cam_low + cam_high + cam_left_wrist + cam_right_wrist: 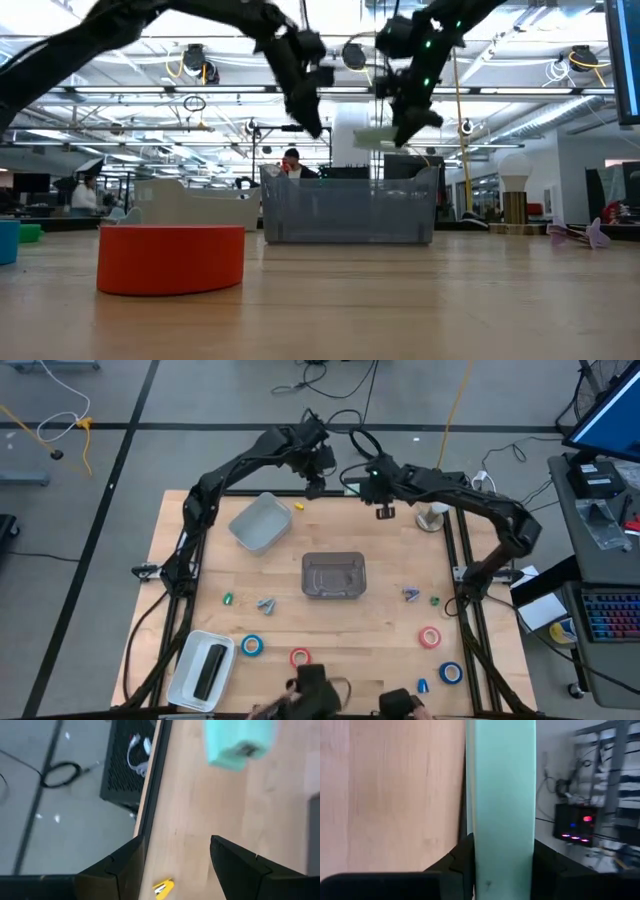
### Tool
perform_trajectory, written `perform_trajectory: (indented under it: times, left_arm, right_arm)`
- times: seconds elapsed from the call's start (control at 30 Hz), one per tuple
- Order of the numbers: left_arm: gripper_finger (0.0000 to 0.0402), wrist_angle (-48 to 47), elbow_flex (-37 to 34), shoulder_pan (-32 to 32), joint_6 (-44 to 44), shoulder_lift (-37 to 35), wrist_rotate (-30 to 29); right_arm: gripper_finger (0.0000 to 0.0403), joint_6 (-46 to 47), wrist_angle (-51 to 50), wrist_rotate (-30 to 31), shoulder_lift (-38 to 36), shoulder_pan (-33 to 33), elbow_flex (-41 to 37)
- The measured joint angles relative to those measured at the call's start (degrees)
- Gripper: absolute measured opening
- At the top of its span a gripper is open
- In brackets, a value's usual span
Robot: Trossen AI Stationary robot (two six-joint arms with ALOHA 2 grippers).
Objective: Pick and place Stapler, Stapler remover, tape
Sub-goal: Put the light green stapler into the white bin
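Note:
My right gripper [366,488] [502,857] is shut on a mint-green stapler [354,487] [380,136] above the table's far middle. The same stapler shows in the left wrist view [240,742]. My left gripper [315,487] [175,865] hangs open just to the stapler's left, with nothing between its fingers. A yellow staple remover [297,505] [163,889] lies under it by the far edge. Blue tape [252,646] [451,673] and red tape [300,657] [430,637] lie flat near the front. A black stapler [211,670] lies in a white tray [188,682]. My right gripper pinches the mint-green stapler by its two long sides [480,860], one finger on each. The fingers slant down from the table's right. The stapler is lifted clear of the table and sits about level [375,136] above the height of the bins.
A clear grey bin [333,592] stands at the table's middle and a pale bin [260,522] to its far left. Small staple removers lie about: green [228,599], grey [265,603], purple [411,594], blue [422,685]. Dark objects [312,685] sit at the near edge.

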Motion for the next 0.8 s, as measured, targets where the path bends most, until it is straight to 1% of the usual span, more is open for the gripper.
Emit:
perform_trajectory:
  times: [0.1, 0.23, 0.43, 0.5, 0.7, 0.8]
  left_arm:
    - [0.0223, 1.25, 0.10, -3.98, -0.08, -3.02, -2.76]
    - [0.0223, 2.29, 0.11, -10.05, -0.10, -5.17, -7.37]
    - [0.0223, 2.61, 0.11, -17.63, -2.47, -5.26, -18.92]
    - [0.0223, 2.30, 0.11, -18.99, -4.78, -5.26, -20.05]
    - [0.0223, 3.12, 0.11, -21.12, -13.22, -5.26, -20.06]
    - [0.0223, 4.29, 0.11, -21.90, -15.61, -5.26, -20.06]
  right_arm:
    - [0.0112, -0.46, -2.49, 1.94, -1.73, 1.61, 0.00]
    - [0.0112, 1.63, -2.79, 2.09, -2.08, 3.77, 0.00]
    - [0.0112, 3.19, -3.68, 2.09, -2.74, 7.75, -0.02]
    - [0.0112, 4.02, -4.60, 1.99, -3.37, 9.03, -0.10]
    - [0.0112, 5.52, -5.38, 2.09, -5.24, 11.75, -0.07]
    - [0.0112, 7.83, -6.39, 2.11, -5.82, 12.41, -0.07]
